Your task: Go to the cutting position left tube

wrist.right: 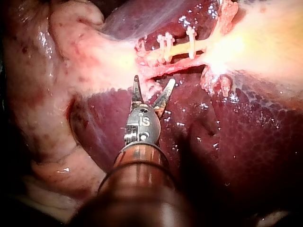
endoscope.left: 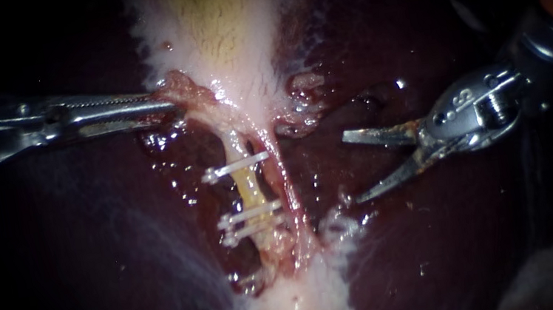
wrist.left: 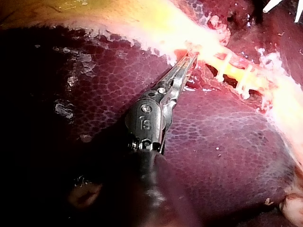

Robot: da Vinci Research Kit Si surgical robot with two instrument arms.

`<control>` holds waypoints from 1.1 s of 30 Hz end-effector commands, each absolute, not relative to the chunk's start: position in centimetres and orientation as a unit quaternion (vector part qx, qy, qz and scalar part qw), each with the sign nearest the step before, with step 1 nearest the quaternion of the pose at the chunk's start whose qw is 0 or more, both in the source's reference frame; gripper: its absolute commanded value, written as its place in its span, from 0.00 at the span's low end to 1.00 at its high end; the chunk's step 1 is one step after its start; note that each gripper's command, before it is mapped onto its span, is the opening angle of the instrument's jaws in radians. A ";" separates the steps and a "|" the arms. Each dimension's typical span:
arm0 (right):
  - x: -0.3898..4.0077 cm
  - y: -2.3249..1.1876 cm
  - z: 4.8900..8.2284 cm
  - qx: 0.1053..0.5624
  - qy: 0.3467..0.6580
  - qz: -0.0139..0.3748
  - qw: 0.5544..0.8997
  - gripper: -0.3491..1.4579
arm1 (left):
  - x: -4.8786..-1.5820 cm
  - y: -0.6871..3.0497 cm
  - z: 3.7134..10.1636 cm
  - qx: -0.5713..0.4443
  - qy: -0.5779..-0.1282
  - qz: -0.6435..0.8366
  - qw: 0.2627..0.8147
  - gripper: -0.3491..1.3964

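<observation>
Right wrist view: the slender silver right instrument holds its bladed end effector apart and empty, just short of the pale yellow left tube, which is crossed by three white clips. Beyond the tube, the left instrument has its end effector clamped on pink tissue at the tube's single-clip end.

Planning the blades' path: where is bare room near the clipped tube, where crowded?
Free: dark red liver between the open right instrument and the yellow tube; the tube's gap between upper white clip and lower pair. Crowded: where the left instrument grips pink tissue.
</observation>
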State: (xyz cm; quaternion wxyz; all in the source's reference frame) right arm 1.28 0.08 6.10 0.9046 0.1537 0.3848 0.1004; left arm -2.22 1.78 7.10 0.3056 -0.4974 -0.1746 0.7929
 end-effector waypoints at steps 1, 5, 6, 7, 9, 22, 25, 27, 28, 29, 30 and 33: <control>1.28 0.07 6.10 0.153 0.385 0.101 0.905 0.99 | -2.21 1.78 7.09 -0.497 -0.175 0.793 0.305 0.00; 1.28 0.07 6.10 0.155 0.385 0.100 0.904 0.99 | -2.17 1.81 7.00 -0.504 -0.182 0.786 0.309 0.00; 1.28 0.07 6.10 0.155 0.385 0.100 0.904 0.99 | -2.15 1.82 6.94 -0.507 -0.182 0.783 0.310 0.00; 1.28 0.07 6.10 0.155 0.385 0.100 0.904 0.99 | -2.13 1.83 6.89 -0.510 -0.183 0.781 0.310 0.00; 1.28 0.07 6.10 0.156 0.385 0.099 0.904 0.99 | -2.08 1.86 6.78 -0.514 -0.184 0.777 0.312 0.00; 1.43 0.01 6.11 0.176 0.391 0.092 0.899 0.99 | -1.98 1.83 6.14 -0.541 -0.189 0.756 0.317 0.00; 1.54 -0.05 6.16 0.187 0.397 0.086 0.895 0.99 | -2.03 1.81 6.14 -0.543 -0.190 0.755 0.315 0.00; 1.61 -0.10 6.21 0.196 0.399 0.081 0.892 0.99 | -2.06 1.80 6.15 -0.544 -0.191 0.755 0.314 0.00; 1.66 -0.14 6.24 0.206 0.402 0.072 0.889 0.99 | -2.07 1.80 6.16 -0.544 -0.191 0.755 0.313 0.00; 1.70 -0.17 6.27 0.211 0.403 0.070 0.888 0.99 | -2.08 1.80 6.16 -0.544 -0.191 0.755 0.313 0.00; 1.73 -0.19 6.30 0.215 0.402 0.072 0.887 0.98 | -2.09 1.79 6.16 -0.544 -0.191 0.755 0.313 0.00; 1.86 -0.27 6.39 0.218 0.403 0.068 0.886 0.98 | -2.10 1.79 6.17 -0.544 -0.191 0.755 0.312 0.00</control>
